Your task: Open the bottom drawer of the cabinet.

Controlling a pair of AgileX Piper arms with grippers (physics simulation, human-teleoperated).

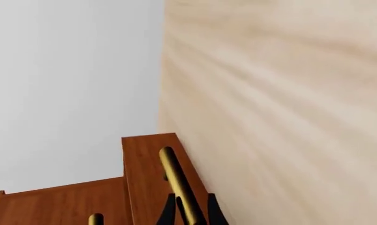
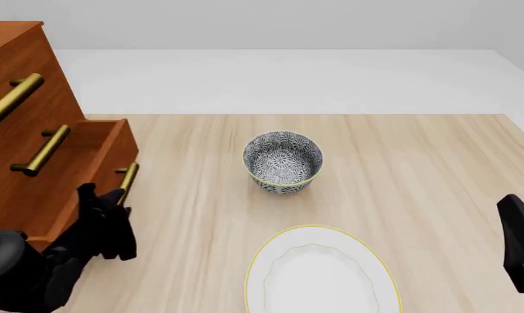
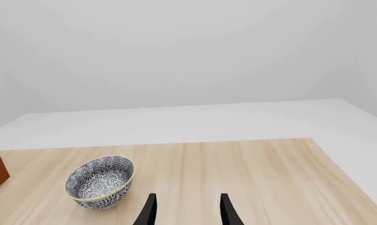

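The cabinet (image 2: 23,55) stands at the table's left edge. Its bottom drawer (image 2: 58,192) is pulled partly out, and the brass bar handle (image 2: 128,177) on its front points toward the table's middle. My left gripper (image 2: 113,207) is shut on that handle's lower end. In the left wrist view the handle (image 1: 177,183) runs between my black fingers (image 1: 168,213) against the drawer front (image 1: 145,171). My right gripper (image 3: 187,211) is open and empty above the table, right of the patterned bowl (image 3: 100,181). The right arm (image 2: 519,251) shows at the front view's right edge.
The patterned bowl (image 2: 283,162) stands mid-table, right of the drawer. A white gold-rimmed plate (image 2: 319,277) lies near the front edge. The two upper drawers' handles (image 2: 14,98) (image 2: 43,151) stick out above the open drawer. The table (image 2: 418,169) ends close to the right arm.
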